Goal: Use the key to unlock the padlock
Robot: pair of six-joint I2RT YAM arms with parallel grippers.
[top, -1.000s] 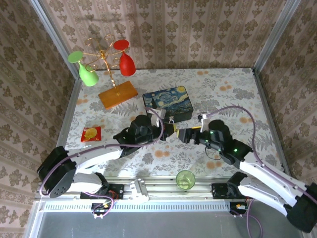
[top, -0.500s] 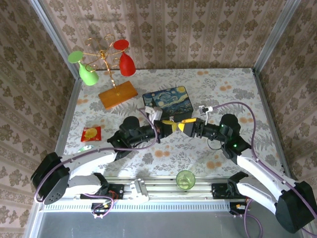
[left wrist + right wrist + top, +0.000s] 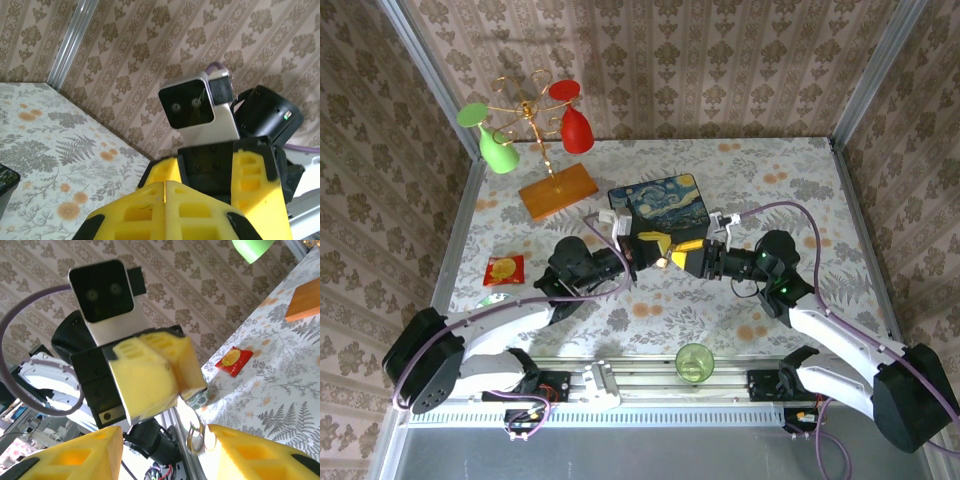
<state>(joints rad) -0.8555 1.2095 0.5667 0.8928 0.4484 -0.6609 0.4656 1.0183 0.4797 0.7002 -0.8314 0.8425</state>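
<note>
My left gripper (image 3: 658, 249) is lifted in front of the starry-night box (image 3: 660, 205), and its yellow fingers are pressed flat together. In the left wrist view the left gripper (image 3: 165, 185) shows only a hairline seam with a tiny pale speck that I cannot identify. My right gripper (image 3: 688, 258) faces it tip to tip. The right gripper (image 3: 165, 440) is open, and its yellow fingers (image 3: 75, 457) stand apart just short of the left gripper's tips. A small bright glint (image 3: 663, 263) shows where the tips meet. Padlock and key are hidden.
A gold rack (image 3: 535, 115) with a red and a green glass stands on a wooden base (image 3: 557, 190) at the back left. A red packet (image 3: 504, 269) and a tape roll (image 3: 495, 298) lie at the left. A green glass (image 3: 694, 362) sits at the near edge.
Both grippers have lifted higher and swung level, still facing each other. The meeting point has drifted slightly left, toward the box.
</note>
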